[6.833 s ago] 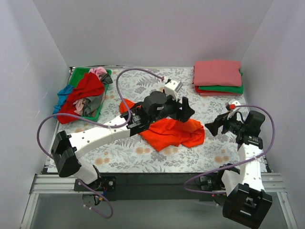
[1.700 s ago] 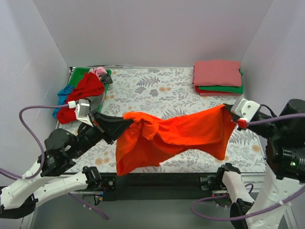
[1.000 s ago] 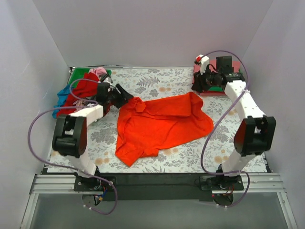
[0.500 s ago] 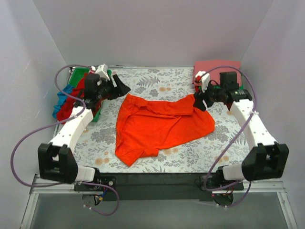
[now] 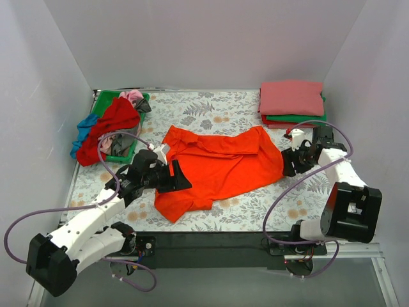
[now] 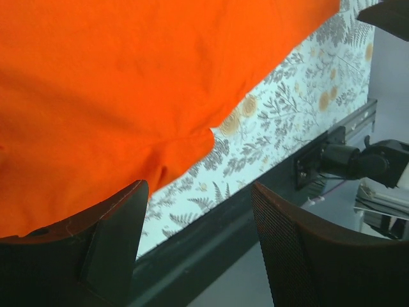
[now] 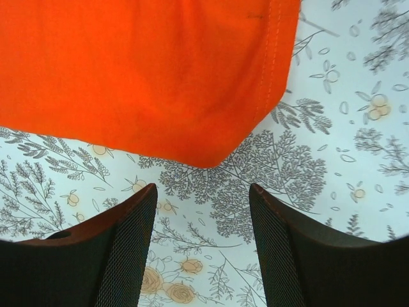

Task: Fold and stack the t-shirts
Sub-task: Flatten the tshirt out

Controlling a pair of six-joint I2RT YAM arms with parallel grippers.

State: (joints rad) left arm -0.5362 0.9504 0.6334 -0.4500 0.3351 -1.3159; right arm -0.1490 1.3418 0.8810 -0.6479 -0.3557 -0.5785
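Seeing the orange-red t-shirt [image 5: 217, 169] lying roughly flat but rumpled mid-way across the floral table cloth [image 5: 217, 115]; the folded stack [image 5: 291, 97] sits at the far right corner and the loose shirts [image 5: 112, 121] are heaped on the green bin [image 5: 104, 97] far left. The left gripper [image 5: 177, 177] is over the shirt's near-left edge and the right gripper [image 5: 287, 164] is just off its right hem corner, both jaws wide with nothing in them. I judge the cloth light, limp and quick to bunch, so I'd pinch hem corners or seams, not mid-panel.
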